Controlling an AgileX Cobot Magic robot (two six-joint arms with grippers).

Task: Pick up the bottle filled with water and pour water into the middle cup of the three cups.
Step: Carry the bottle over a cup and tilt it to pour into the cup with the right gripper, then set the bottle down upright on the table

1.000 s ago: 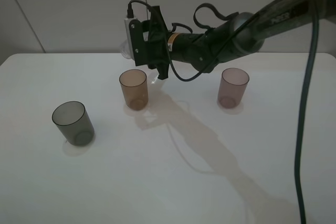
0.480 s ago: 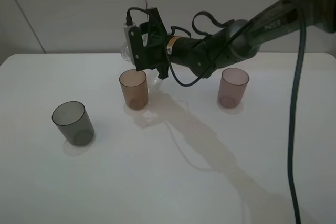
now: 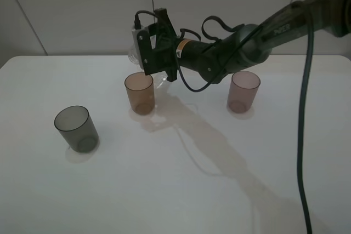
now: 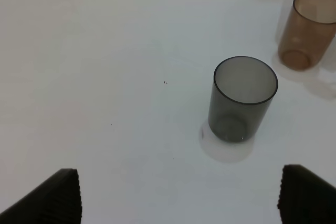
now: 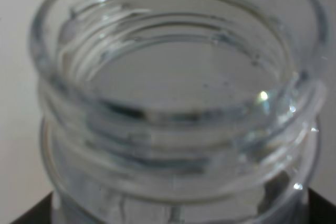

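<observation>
The clear bottle (image 3: pixel 132 55) is held in the air just behind and above the orange-brown middle cup (image 3: pixel 139 92), with my right gripper (image 3: pixel 149 58) shut on it. In the right wrist view the bottle's open threaded neck (image 5: pixel 173 103) fills the frame. The dark grey cup (image 3: pixel 75 128) stands to the left and the mauve-pink cup (image 3: pixel 243 91) to the right. My left gripper (image 4: pixel 178 203) is open low over the table, its fingertips (image 4: pixel 52 198) wide apart. The grey cup (image 4: pixel 242 98) stands ahead of it, the orange-brown cup (image 4: pixel 307 30) farther off.
The white table (image 3: pixel 181 190) runs back to a pale wall. My right arm (image 3: pixel 258 36) reaches across from the upper right, and a dark cable (image 3: pixel 303 135) hangs down the right side.
My right gripper with the bottle has turned a little above the orange-brown cup. The cups have not moved.
</observation>
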